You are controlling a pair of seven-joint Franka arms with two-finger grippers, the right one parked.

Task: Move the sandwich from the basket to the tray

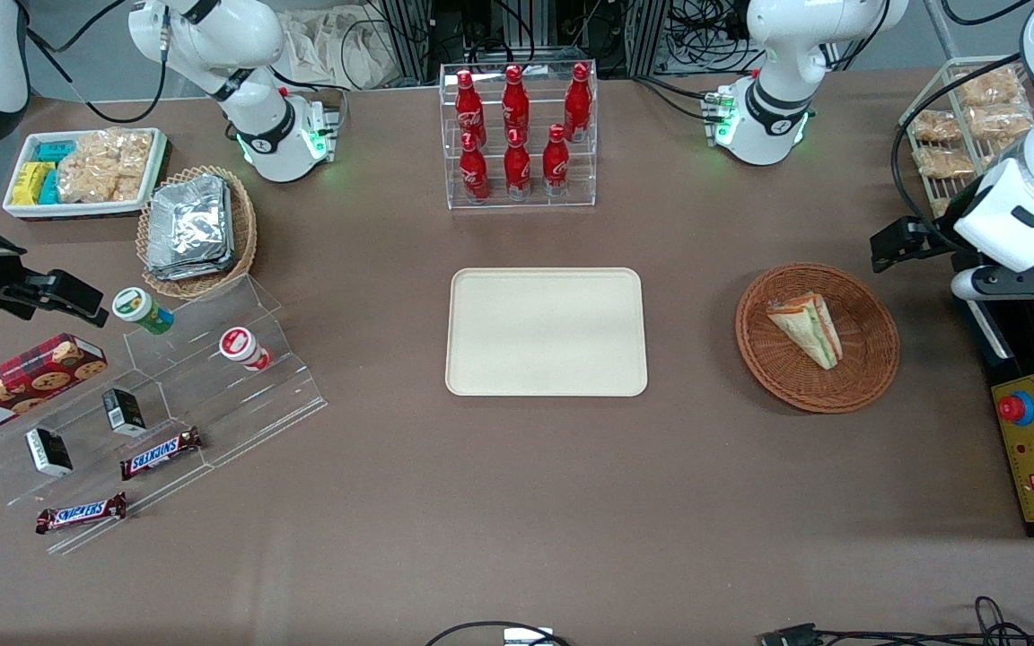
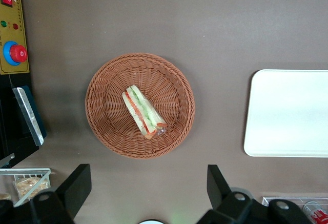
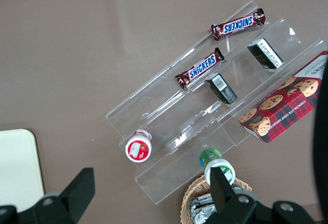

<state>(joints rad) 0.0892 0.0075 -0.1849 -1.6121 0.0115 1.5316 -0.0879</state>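
The sandwich (image 1: 806, 328) (image 2: 144, 112) is a pale bread wedge with green, orange and red layers, lying in the middle of the reddish-brown wicker basket (image 1: 876, 359) (image 2: 107, 121). The cream tray (image 1: 546, 332) (image 2: 289, 114) lies flat at the table's middle, with nothing on it, about half a basket's width from the basket toward the parked arm's end. My left gripper (image 2: 147, 185) hangs high over the table at the working arm's end, beside the basket and not over it. Its black fingers (image 2: 77, 183) stand wide open with only bare table between them.
A yellow control box with a red button (image 1: 1033, 449) (image 2: 14, 54) lies close beside the basket at the working arm's end. A wire rack of snack packs (image 1: 966, 117) stands farther back. A clear rack of red bottles (image 1: 519, 135) stands farther from the camera than the tray.
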